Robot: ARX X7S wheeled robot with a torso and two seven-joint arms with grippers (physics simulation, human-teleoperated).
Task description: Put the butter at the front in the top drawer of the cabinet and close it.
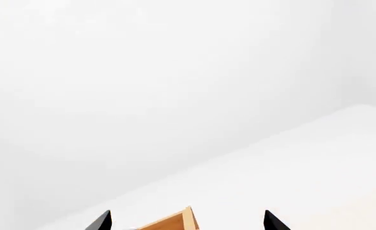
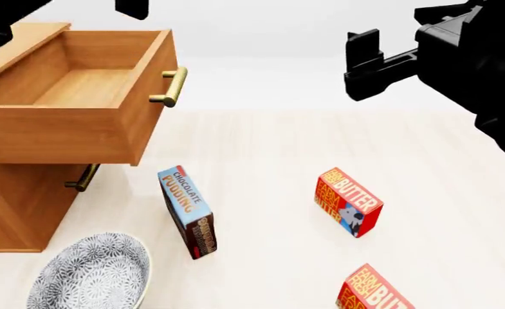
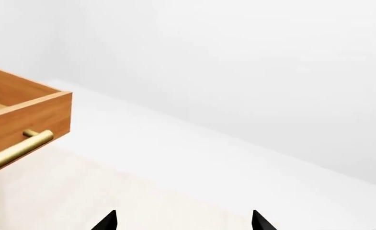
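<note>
Two red butter cartons lie on the pale table: one (image 2: 348, 203) at mid right, the other (image 2: 377, 293) nearer me, cut by the head view's bottom edge. The top drawer (image 2: 72, 122) of the wooden cabinet (image 2: 12, 206) is pulled out and looks empty, brass handle (image 2: 170, 87) facing right. My left gripper (image 2: 132, 8) hovers above the drawer, open and empty; its wrist view (image 1: 188, 223) shows a drawer corner (image 1: 175, 221) between wide-apart fingertips. My right gripper (image 2: 364, 61) is raised high above the table, well above the butter, open and empty (image 3: 183, 221). The drawer (image 3: 21, 110) shows in its view.
A blue-and-brown chocolate pudding box (image 2: 188, 212) stands between the cabinet and the butter. A patterned grey bowl (image 2: 89, 273) sits at front left by the cabinet's base. A lower drawer's handle (image 2: 82, 179) shows under the open drawer.
</note>
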